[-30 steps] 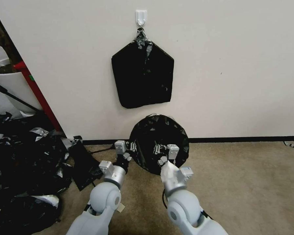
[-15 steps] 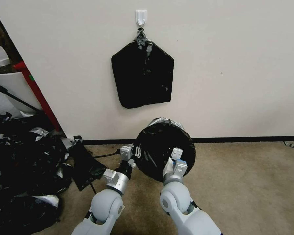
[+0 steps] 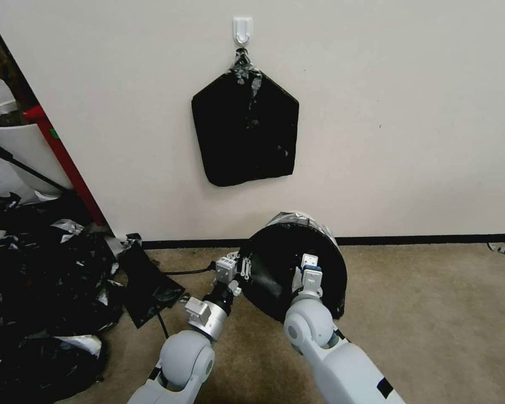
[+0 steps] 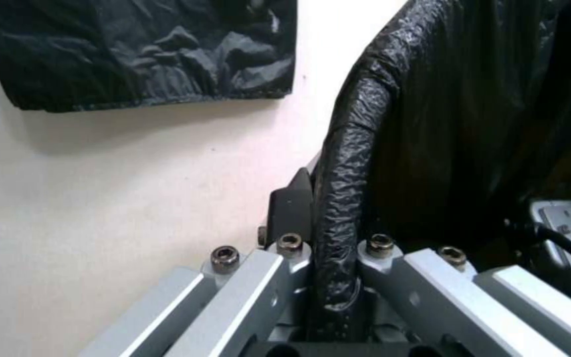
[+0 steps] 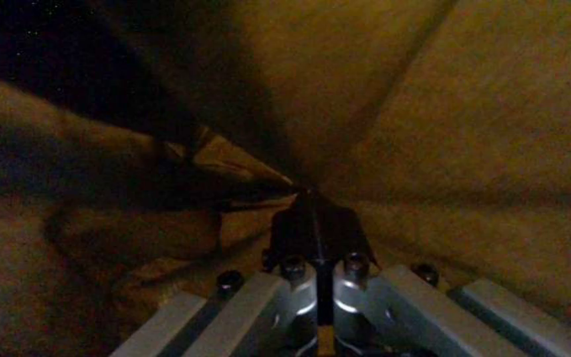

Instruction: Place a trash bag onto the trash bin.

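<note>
Fingers of my left gripper (image 4: 328, 277) pinch the bag (image 3: 275, 264) over the bin (image 3: 306, 217) rim; right gripper (image 5: 317, 248) pressed together inside; thin, slippery film, so I judge hold the rolled edge

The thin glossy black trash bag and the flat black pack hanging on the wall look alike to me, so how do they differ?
The thin glossy black trash bag is stretched round over the small cream-white bin by the floor; the flat pentagon-shaped black pack hangs higher from a white wall hook. The bag's rim is pinched in the left end effector; nothing holds the pack. Both are black wrinkled plastic.
</note>
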Available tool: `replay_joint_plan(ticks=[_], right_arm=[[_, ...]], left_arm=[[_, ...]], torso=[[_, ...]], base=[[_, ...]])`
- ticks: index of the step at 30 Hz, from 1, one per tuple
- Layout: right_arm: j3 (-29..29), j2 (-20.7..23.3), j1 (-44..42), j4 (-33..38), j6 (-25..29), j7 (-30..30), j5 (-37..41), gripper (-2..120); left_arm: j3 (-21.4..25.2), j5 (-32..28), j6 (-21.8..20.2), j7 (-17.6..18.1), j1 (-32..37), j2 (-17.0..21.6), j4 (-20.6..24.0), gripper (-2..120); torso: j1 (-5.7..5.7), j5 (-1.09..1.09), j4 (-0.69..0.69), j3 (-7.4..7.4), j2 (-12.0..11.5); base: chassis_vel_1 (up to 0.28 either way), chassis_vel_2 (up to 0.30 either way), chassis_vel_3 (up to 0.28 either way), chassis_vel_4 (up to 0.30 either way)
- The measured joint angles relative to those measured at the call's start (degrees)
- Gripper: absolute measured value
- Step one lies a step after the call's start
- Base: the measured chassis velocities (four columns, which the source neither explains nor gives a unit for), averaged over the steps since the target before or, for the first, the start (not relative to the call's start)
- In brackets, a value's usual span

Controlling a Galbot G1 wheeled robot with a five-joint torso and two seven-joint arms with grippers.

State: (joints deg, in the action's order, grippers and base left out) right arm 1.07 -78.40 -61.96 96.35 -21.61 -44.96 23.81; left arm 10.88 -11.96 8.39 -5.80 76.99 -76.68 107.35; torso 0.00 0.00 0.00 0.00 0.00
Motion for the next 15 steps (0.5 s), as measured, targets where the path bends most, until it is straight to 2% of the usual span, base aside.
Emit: replay_joint_plan(ticks=[6,10,15], right_arm=[[0.1,-0.1,-0.9,0.2,1.7,1.0,-3.0,0],[-0.4,0.0,-2.5,3.7,3.9,3.9,-3.5,0],[-2.2,0.4,-3.8,7.4,4.7,5.7,-0.1,0]], left_arm=[[-0.4,0.6,-0.2,0.1,-0.6,-0.2,-0.5,2],[-0.7,1.1,-0.3,0.4,-1.1,-0.4,-1.5,2],[-1.1,1.8,-0.3,0.5,-1.1,-0.6,-2.0,2]], torso=[[0.0,0.0,0.0,0.0,0.0],[0.0,0.0,0.0,0.0,0.0],[0.0,-0.01,0.0,0.0,0.0]], base=[[0.0,0.0,0.0,0.0],[0.0,0.0,0.0,0.0],[0.0,0.0,0.0,0.0]])
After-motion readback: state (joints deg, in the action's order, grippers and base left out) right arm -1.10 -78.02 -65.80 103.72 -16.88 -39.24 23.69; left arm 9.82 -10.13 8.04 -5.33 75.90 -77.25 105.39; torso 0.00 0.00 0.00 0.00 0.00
